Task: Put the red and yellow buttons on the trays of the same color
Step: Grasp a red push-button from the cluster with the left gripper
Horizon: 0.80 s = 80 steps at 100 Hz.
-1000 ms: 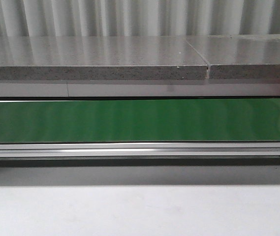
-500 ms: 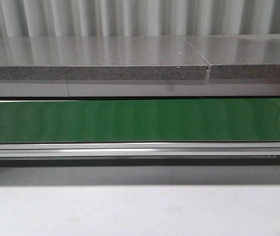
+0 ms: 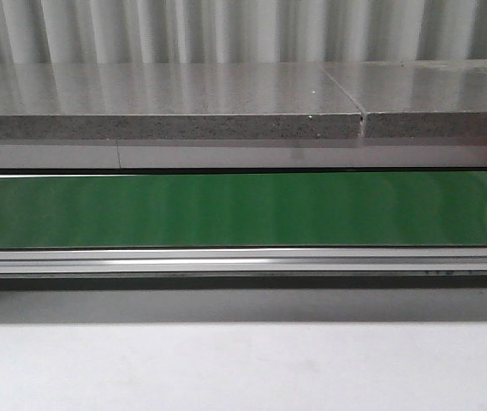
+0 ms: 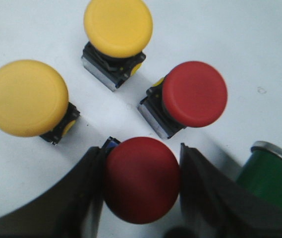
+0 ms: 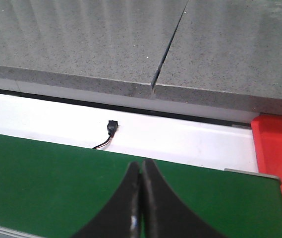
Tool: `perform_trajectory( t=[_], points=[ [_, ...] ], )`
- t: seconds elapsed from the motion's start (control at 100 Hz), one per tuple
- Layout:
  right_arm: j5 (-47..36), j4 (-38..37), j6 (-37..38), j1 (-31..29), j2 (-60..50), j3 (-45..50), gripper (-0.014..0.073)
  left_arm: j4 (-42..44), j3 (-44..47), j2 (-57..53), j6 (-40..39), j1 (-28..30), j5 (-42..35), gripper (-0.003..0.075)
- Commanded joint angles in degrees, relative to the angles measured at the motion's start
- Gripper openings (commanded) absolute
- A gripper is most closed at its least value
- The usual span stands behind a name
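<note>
- The left gripper (image 4: 141,186) was seen closed around a red button (image 4: 141,179), its two dark fingers (image 4: 93,191) pressed against the cap's flanks at 9 and 3 o'clock.
- A second red button (image 4: 194,93) was found near the held one, at about 1 o'clock from it, on the white surface (image 4: 259,49).
- Two yellow buttons were seen further out: one (image 4: 26,97) at 10 o'clock, the other (image 4: 118,27) at 12 o'clock.
- A green cylinder (image 4: 267,173) was noted at 3 o'clock, just beyond the finger.
- The right gripper (image 5: 141,198) was seen with fingertips pressed together, nothing held, over the green belt (image 5: 41,173).
- A red tray (image 5: 277,148) was seen at the belt's end, at 2 o'clock from that gripper.
</note>
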Motion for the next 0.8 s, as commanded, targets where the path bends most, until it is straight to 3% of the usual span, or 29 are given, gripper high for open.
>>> perform_trajectory(
  t=[0.0,0.34,0.51,0.79],
  points=[
    [-2.58,1.02,-0.66,-0.08,-0.31,-1.44,-0.0068,-0.40,-2.00,-6.44,-0.25,0.09,-2.44,-0.0007],
    [-2.58,1.02,-0.66,-0.08,-0.31,-1.44,-0.0068,-3.42,-2.00,-19.97,0.29,-2.88,2.95,-0.0021],
    [-2.58,1.02,-0.66,-0.08,-0.31,-1.44,-0.0068,-4.04,-1.50,-21.38,6.28,-7.82,9.12,-0.0021],
    [-2.58,1.02,-0.66,-0.08,-0.31,-1.44,-0.0068,-4.04,0.79,-20.77,6.38,-14.60,8.22,-0.0021]
  ],
)
